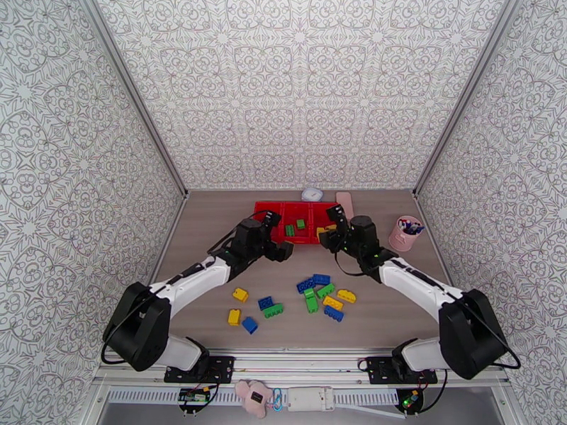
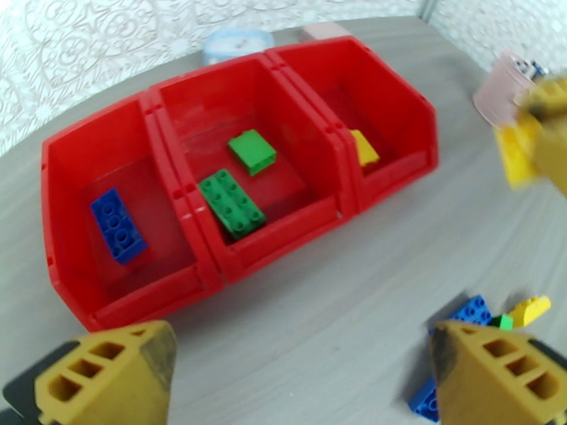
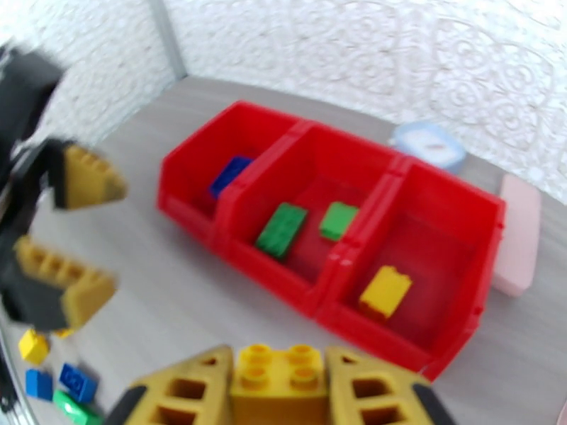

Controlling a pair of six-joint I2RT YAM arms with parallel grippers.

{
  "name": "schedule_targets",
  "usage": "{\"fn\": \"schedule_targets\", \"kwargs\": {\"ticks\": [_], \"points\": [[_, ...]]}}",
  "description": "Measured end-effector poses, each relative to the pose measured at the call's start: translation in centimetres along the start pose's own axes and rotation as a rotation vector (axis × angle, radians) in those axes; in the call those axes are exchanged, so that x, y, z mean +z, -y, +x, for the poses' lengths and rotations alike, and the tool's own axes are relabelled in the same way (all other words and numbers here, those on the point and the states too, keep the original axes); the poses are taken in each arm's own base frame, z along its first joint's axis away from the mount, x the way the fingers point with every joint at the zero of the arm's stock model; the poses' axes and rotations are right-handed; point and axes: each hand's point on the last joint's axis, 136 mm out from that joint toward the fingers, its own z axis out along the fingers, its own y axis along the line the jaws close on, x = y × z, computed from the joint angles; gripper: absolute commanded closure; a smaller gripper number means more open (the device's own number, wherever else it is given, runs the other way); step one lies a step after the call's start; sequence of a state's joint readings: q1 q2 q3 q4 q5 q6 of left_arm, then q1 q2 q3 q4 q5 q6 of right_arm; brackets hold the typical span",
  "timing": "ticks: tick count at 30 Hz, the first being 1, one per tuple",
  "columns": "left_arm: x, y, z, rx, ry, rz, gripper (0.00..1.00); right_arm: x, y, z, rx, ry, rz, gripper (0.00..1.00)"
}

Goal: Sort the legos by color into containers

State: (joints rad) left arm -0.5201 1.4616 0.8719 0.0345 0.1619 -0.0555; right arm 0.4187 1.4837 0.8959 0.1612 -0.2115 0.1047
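Right wrist view shows a yellow brick [image 3: 280, 391], chunky and glossy with round studs on top, clamped between the two fingers of the right gripper [image 3: 280, 368]. The gripper hangs just in front of the red tray [image 3: 283, 274], on the side of its right-hand bin. The tray is three joined open bins set in a row. Its left bin holds one blue brick [image 3: 228, 175], long with two rows of studs. Its middle bin holds two green bricks [image 3: 282, 229], one long and lying studs-up, the other shorter and tilted. Its right bin holds a second yellow brick [image 3: 385, 292], lying on the floor of the bin.

More loose legos [image 1: 310, 300] lie well in front of the tray on the grey table [image 1: 212, 228]. They form two scattered groups of blue, green and yellow pieces, one in front of the tray's right half and one in front of its left end.

The left gripper [image 2: 301, 380] hovers near the front of the tray's left and middle bins, its fingers spread wide with nothing between them.

A pink case [image 3: 521, 235] lies just beside the tray's right end. A small pale-blue clock [image 3: 429, 144] sits close behind the tray. A pink cup [image 1: 405, 234] with pens stands apart, to the right of the tray
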Motion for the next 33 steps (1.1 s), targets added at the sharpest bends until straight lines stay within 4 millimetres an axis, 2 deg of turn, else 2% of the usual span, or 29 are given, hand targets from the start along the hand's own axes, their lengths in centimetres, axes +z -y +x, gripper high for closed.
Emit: {"fn": "schedule_targets", "kwargs": {"ticks": [6, 12, 13, 15, 18, 21, 24, 29, 33], "points": [[-0.1, 2.5, -0.2, 0.103, 0.026, 0.105, 0.01, 4.6, 4.6, 0.1, 0.099, -0.030, 0.112, 0.78], [-0.3, 4.9, -0.9, 0.163, 0.065, 0.189, 0.01, 7.9, 7.0, 0.5, 0.187, -0.058, 0.161, 0.74], [-0.3, 5.1, -1.0, 0.165, 0.067, 0.197, 0.01, 8.2, 7.1, 0.6, 0.192, -0.063, 0.163, 0.72], [-0.3, 5.3, -1.0, 0.172, 0.068, 0.205, 0.01, 8.5, 7.2, 0.7, 0.201, -0.068, 0.165, 0.61], [-0.3, 5.2, -1.0, 0.176, 0.069, 0.205, 0.01, 8.4, 7.2, 0.8, 0.200, -0.072, 0.164, 0.40], [-0.8, 5.0, -1.0, 0.167, 0.074, 0.193, 0.01, 7.8, 6.7, 0.1, 0.170, -0.065, 0.146, 0.28], [-1.8, 4.2, -0.7, 0.139, 0.076, 0.155, 0.01, 6.3, 5.4, -1.3, 0.122, -0.036, 0.101, 0.19], [-3.4, 2.6, 0.0, 0.055, 0.039, 0.055, 0.01, 3.6, 2.5, -3.9, 0.031, 0.025, -0.023, 0.11], [-4.8, 0.4, 1.9, -0.054, -0.042, -0.077, 0.00, 2.8, 0.5, -4.6, -0.036, 0.040, -0.103, 0.09]]}}
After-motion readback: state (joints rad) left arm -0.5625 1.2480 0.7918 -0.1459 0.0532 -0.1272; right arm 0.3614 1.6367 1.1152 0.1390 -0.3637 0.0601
